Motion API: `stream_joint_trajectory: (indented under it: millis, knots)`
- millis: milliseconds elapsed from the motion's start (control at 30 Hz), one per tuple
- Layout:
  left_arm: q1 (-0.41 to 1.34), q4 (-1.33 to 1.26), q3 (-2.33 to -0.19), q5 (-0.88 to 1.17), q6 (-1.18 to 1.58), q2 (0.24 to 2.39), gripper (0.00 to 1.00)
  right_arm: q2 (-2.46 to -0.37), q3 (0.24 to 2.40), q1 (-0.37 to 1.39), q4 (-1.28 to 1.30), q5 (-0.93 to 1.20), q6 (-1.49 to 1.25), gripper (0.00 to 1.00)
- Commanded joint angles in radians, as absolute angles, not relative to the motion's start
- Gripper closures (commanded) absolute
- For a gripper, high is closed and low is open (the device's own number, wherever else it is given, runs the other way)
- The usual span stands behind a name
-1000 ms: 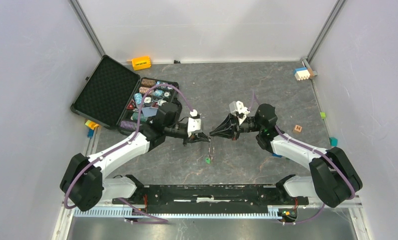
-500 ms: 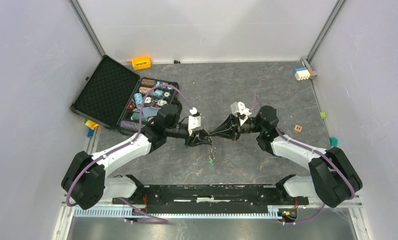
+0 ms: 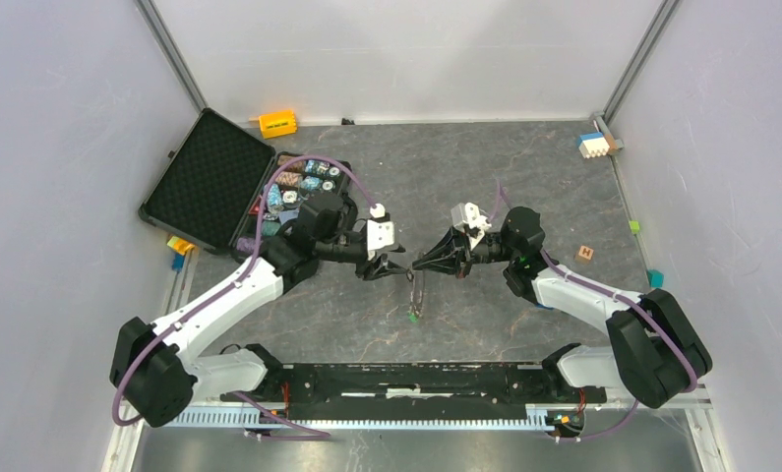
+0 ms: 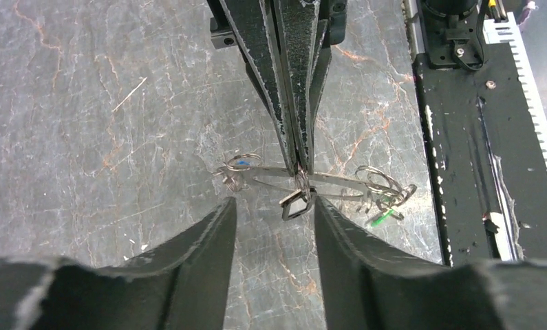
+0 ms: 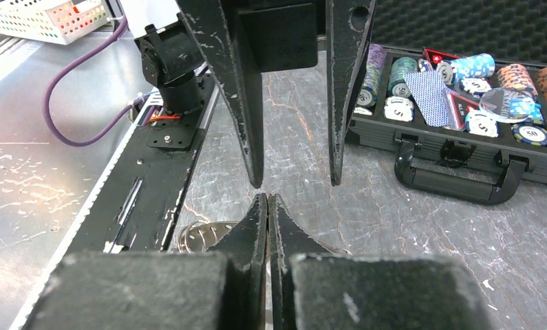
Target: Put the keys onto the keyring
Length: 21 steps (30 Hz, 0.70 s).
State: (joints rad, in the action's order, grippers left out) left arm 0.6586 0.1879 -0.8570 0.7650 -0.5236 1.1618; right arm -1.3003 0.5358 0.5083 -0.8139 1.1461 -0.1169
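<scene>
Jaws of the right gripper [image 4: 299, 165] clamp the keyring [image 4: 267, 180] near its middle, and we see it edge-on between both grippers. A black key [image 4: 294, 205] hangs at 6 o'clock of the pinch, a blue key [image 4: 241, 163] at 9, and a green key [image 4: 382, 219] at 3. The left gripper [image 4: 274, 206] stands released, holding nothing.

White-black arms [image 3: 234, 295], purple cables [image 3: 313, 161]

The flat grey keyring [image 4: 336, 184] hangs edge-on, with a blue key [image 4: 241, 163], black key [image 4: 294, 205] and green key [image 4: 380, 218] dangling.
</scene>
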Motion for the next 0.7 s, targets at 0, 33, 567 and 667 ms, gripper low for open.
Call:
stream_joint_trajectory:
  millis: [0,33,567,667]
  knots:
    - [0.661,0.196,-0.903,0.825,-0.531,1.193,0.53,-1.266,0.558,0.506,-0.819,1.139,-0.085,1.0]
    - [0.663,0.192,-0.902,0.834,-0.528,1.198,0.56,-1.265,0.559,0.506,-0.813,1.139,-0.081,1.0]
    - [0.663,0.179,-0.904,0.914,-0.489,1.219,0.69,-1.269,0.571,0.506,-0.781,1.136,-0.064,1.0]
    - [0.663,0.179,-0.905,0.912,-0.489,1.228,0.69,-1.269,0.571,0.506,-0.78,1.137,-0.063,1.0]
